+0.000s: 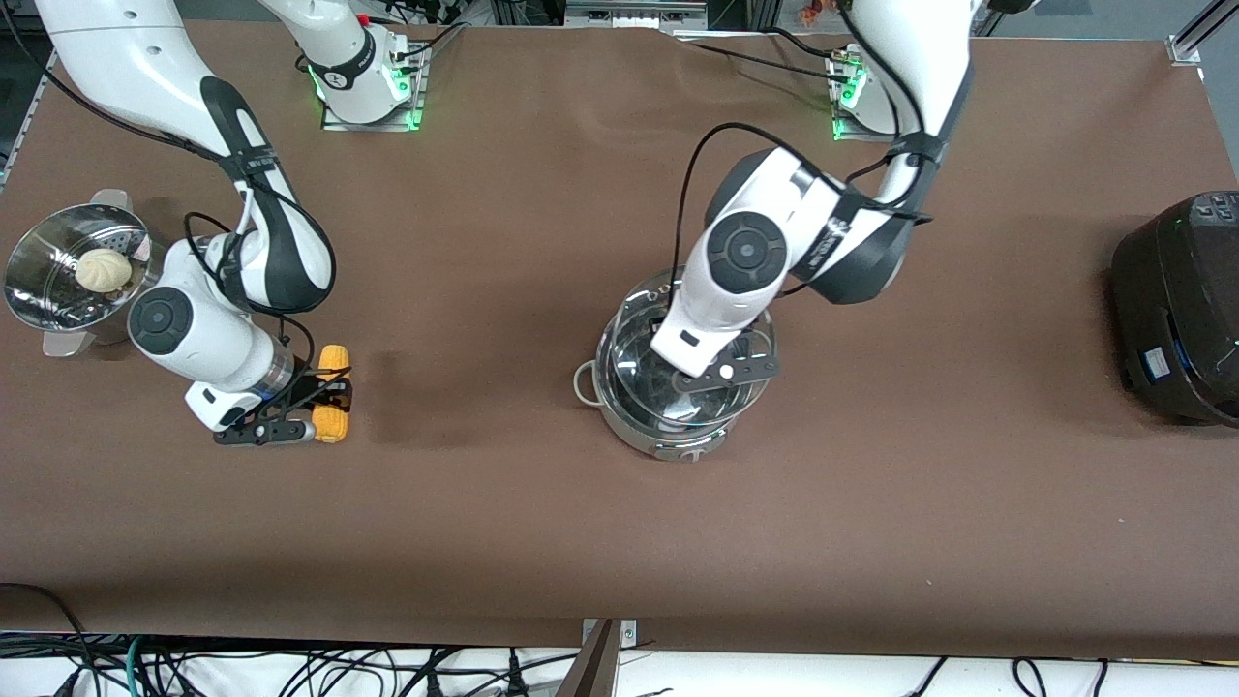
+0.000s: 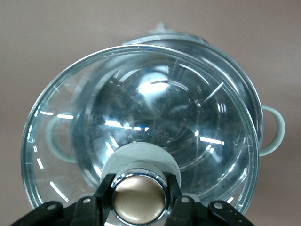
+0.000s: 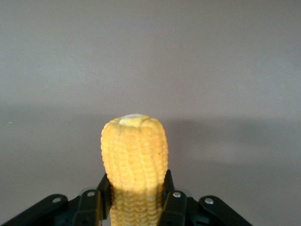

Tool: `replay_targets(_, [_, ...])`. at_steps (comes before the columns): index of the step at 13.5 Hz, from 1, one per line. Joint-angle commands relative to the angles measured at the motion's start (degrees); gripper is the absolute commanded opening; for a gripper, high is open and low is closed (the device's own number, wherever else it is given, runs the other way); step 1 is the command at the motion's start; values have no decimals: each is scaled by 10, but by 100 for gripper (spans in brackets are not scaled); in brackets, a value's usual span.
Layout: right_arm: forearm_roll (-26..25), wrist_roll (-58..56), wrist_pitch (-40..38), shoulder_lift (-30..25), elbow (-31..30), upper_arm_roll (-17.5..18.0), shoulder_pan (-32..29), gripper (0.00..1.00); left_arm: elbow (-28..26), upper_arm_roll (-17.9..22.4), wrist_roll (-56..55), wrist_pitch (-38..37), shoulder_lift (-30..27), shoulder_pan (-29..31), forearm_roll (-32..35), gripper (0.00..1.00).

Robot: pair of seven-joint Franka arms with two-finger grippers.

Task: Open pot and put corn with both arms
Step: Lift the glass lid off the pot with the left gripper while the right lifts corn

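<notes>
The shiny steel pot [image 1: 639, 438] stands mid-table, one loop handle [image 2: 276, 130] showing past its rim [image 2: 244, 84]. Its glass lid [image 2: 141, 108] lies over the opening [image 1: 627, 353]; I cannot tell whether it touches the rim. My left gripper [image 2: 139, 187] is over the pot [image 1: 721, 373], shut on the lid's brass-coloured knob [image 2: 139, 203], one finger [image 2: 105, 189] on each side. Toward the right arm's end, my right gripper [image 1: 327, 392] is shut across the yellow corn [image 1: 334, 360], held level low over the table. The cob [image 3: 134, 150] sticks out past the right gripper [image 3: 135, 189].
A perforated steel steamer pot [image 1: 39, 290] holding a white bun [image 1: 104, 269] stands close to the right arm's elbow. A large black cooker [image 1: 1181, 310] sits at the left arm's end of the table. Brown tabletop [image 1: 503, 368] lies between corn and pot.
</notes>
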Motion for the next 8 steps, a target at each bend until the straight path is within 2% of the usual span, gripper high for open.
replay_targets(1, [5, -5, -92, -20, 55, 3, -1, 26, -2, -4, 59, -20, -30, 63, -5, 0])
replay_targets(3, [8, -3, -179, -20, 124, 4, 5, 27, -9, -3, 130, -25, -40, 95, -4, 0])
replay_targets(5, [8, 16, -244, -19, 183, 3, 19, 27, -11, -4, 192, -66, -49, 134, -4, 0])
replay_targets(8, [8, 59, -272, -18, 221, 3, 55, 27, -48, -3, 252, -97, -91, 173, -2, 0])
